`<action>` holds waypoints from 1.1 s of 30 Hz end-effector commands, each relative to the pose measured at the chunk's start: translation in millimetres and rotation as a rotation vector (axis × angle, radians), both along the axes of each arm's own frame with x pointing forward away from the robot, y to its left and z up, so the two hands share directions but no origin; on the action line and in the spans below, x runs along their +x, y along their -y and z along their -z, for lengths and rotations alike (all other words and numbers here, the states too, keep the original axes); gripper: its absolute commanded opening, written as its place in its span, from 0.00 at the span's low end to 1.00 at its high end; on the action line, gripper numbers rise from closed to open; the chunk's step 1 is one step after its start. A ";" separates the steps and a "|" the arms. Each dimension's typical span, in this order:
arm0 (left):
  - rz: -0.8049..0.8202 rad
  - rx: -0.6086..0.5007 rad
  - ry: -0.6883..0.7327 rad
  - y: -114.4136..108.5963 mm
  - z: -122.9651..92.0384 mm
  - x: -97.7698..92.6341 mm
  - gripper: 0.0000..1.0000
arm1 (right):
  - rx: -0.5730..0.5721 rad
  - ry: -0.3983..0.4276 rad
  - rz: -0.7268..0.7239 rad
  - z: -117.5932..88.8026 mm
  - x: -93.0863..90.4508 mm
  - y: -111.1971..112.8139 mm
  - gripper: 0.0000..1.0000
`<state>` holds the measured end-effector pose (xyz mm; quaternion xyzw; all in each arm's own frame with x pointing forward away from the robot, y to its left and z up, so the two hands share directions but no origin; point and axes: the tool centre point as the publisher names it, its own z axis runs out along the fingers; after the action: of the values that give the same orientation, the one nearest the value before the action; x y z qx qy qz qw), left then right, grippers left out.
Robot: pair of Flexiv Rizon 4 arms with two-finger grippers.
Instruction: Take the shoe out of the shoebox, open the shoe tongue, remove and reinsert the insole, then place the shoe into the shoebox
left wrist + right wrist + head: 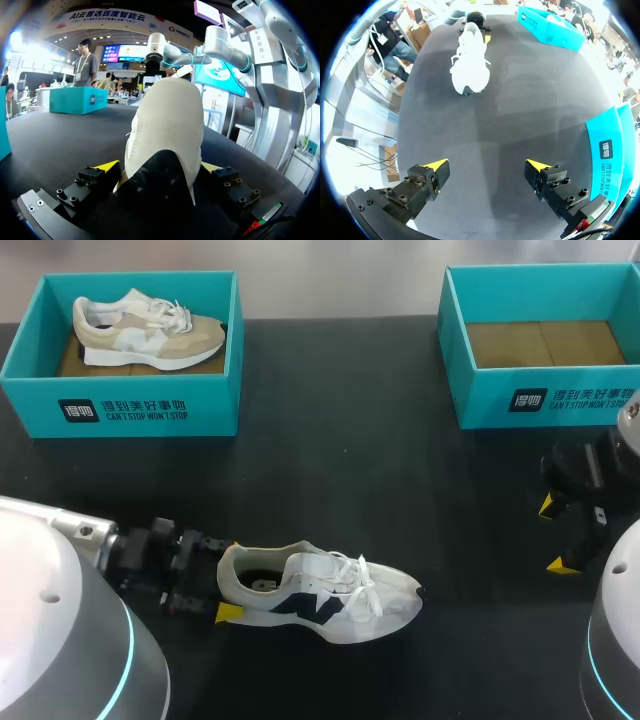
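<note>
Shoe heel sits in your left gripper, clamp unclear; a loose hold could drop it; right gripper gapes empty

You are at a black table in a trade-show exhibition hall, shown by the wide overhead banner and bright display screens in the open floor beyond its far edge.
</note>
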<state>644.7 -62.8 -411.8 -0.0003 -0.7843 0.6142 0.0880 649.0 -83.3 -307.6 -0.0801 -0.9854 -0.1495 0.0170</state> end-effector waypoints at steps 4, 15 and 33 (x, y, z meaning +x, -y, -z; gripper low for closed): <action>-0.003 0.006 0.005 9.8 2.7 -2.1 1.00 | -0.002 0.002 0.001 0.7 -1.1 -0.1 1.00; 0.017 -0.001 0.023 23.4 4.8 -11.7 1.00 | -0.002 0.002 0.001 0.7 -1.1 -0.1 1.00; 0.021 -0.038 0.028 33.5 8.4 -14.8 1.00 | -0.002 0.002 0.001 0.7 -1.1 -0.1 1.00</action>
<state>630.1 -93.4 -415.4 -0.0186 -0.7751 0.6260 0.0835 649.0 -83.3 -307.6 -0.0801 -0.9854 -0.1495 0.0170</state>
